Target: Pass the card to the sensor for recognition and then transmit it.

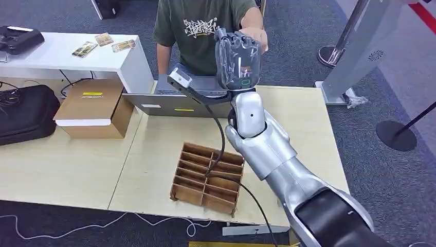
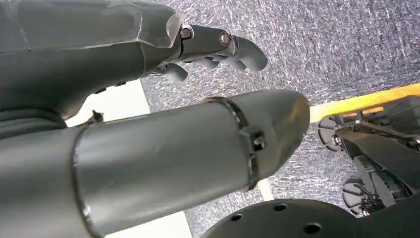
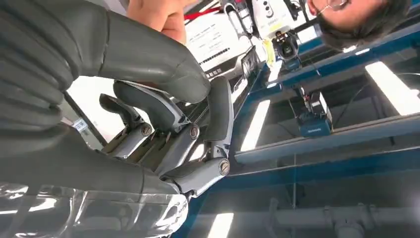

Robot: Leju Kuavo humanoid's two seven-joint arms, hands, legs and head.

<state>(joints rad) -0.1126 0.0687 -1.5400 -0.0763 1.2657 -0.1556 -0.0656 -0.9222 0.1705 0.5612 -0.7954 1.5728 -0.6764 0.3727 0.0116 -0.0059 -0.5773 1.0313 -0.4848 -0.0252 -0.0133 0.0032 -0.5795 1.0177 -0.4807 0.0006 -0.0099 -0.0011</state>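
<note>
Right hand (image 1: 237, 59) was raised upright above the far edge of the pale wooden desk (image 1: 72, 170), meeting a person's hand (image 1: 255, 35). Its fingers (image 3: 218, 116) were curled against the thumb; whether they pinched the card could not be told, and the card's place was unclear. Left hand (image 2: 213, 47) hung over grey carpet, fingers open, holding nothing. The person's green shirt (image 1: 200, 28) bore white lettering, unreadable. A slotted wooden tray (image 1: 208, 178) sat mid-desk; a cardboard box (image 1: 94, 107) with a yellow label stood left.
</note>
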